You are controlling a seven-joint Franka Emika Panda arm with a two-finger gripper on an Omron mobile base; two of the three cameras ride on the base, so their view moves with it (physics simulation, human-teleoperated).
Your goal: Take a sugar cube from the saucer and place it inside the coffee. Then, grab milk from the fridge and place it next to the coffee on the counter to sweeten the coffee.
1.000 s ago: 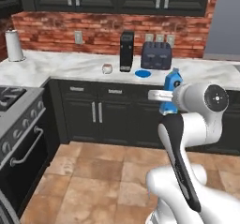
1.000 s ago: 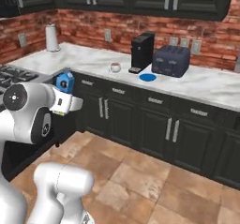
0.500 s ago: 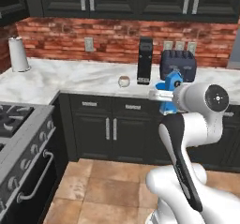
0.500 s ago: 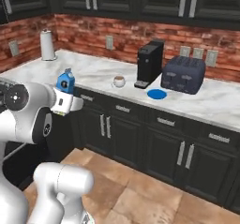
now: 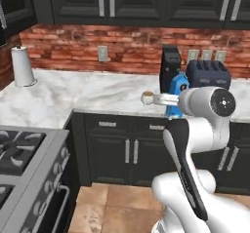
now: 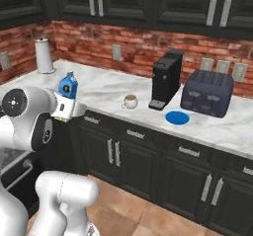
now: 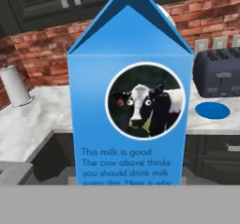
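Note:
My gripper (image 6: pixel 68 103) is shut on the milk (image 7: pixel 129 101), a blue gabled carton with a cow picture, held upright in the air in front of the counter (image 6: pixel 108 89). From the left base view the milk (image 5: pixel 177 89) hangs at counter height, right of the coffee (image 5: pixel 147 98). The coffee (image 6: pixel 130 101), a small white cup, stands on the marble left of the black coffee machine (image 6: pixel 165 79). The blue saucer (image 6: pixel 177 117) lies in front of the toaster (image 6: pixel 207 93). The sugar cube and the fridge are out of view.
A paper towel roll (image 6: pixel 43 56) stands at the counter's far left by the brick wall. A stove (image 5: pixel 24 159) fills the near left corner. Black cabinets with silver handles run below the counter (image 5: pixel 73 95), and tiled floor lies before them.
The base has driven closer and turned, so the counter, cup and coffee machine now look larger and nearer. The milk stays in my gripper, held the same way.

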